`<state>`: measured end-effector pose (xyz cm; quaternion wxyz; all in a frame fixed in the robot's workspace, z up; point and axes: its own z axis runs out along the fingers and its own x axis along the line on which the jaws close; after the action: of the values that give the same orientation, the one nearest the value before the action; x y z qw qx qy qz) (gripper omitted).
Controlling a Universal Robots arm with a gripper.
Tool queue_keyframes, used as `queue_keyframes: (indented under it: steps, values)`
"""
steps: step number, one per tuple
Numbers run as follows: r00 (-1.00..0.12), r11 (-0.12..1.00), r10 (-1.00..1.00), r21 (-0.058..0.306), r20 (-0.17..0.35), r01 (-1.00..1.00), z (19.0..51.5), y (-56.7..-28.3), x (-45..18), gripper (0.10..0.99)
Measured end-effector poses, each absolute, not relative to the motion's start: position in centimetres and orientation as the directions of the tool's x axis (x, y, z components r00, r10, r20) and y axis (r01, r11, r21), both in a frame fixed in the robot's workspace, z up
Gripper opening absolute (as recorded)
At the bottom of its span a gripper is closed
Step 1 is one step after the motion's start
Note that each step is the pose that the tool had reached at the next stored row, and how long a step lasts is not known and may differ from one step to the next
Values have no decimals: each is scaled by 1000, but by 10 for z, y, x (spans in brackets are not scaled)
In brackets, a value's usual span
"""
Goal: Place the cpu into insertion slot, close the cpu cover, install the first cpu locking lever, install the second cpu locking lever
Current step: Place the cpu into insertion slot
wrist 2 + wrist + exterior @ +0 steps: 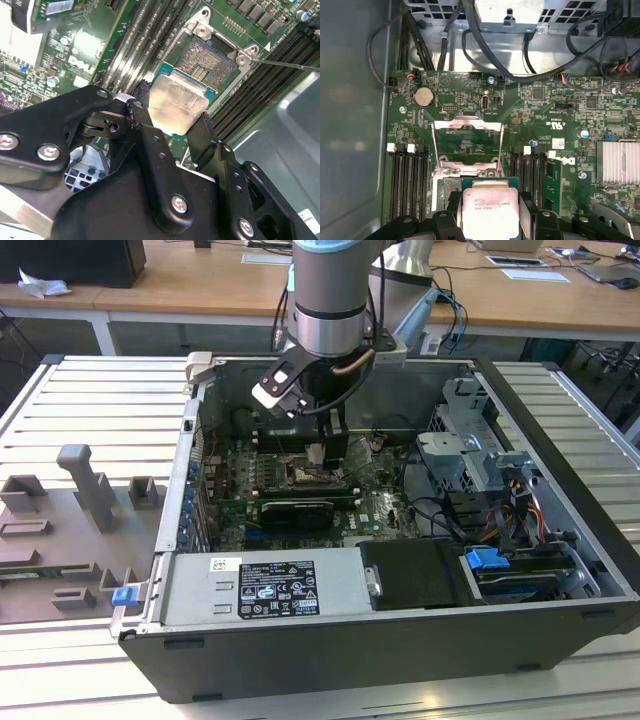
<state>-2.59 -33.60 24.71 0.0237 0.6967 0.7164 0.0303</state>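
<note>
My gripper (172,115) is shut on the cpu (177,102), a pale silver square pinched by two opposite edges between black fingers (142,105). In the first wrist view the cpu (490,207) sits in the gripper (490,209). It hovers just over the near edge of the insertion slot (210,60), whose dark centre lies uncovered. The cpu cover (467,125) is swung open beyond the slot, its cut-out showing green board. A thin metal lever (285,62) sticks out beside the slot. In the exterior view the gripper (318,453) hangs inside the open computer case over the insertion slot (318,476).
Black memory slots (407,180) flank the socket on both sides. Cables (485,55) run along the board's far edge. A long black card (295,510), power supply (265,590) and drive cage (470,465) crowd the case. Grey fixtures (85,490) stand at the exterior view's left.
</note>
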Motion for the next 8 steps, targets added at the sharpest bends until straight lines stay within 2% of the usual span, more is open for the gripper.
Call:
queue_keyframes:
  steps: [8]
  values:
    - [-1, 0, 1000, 77, 8, 997, 237, -329, -31, 541]
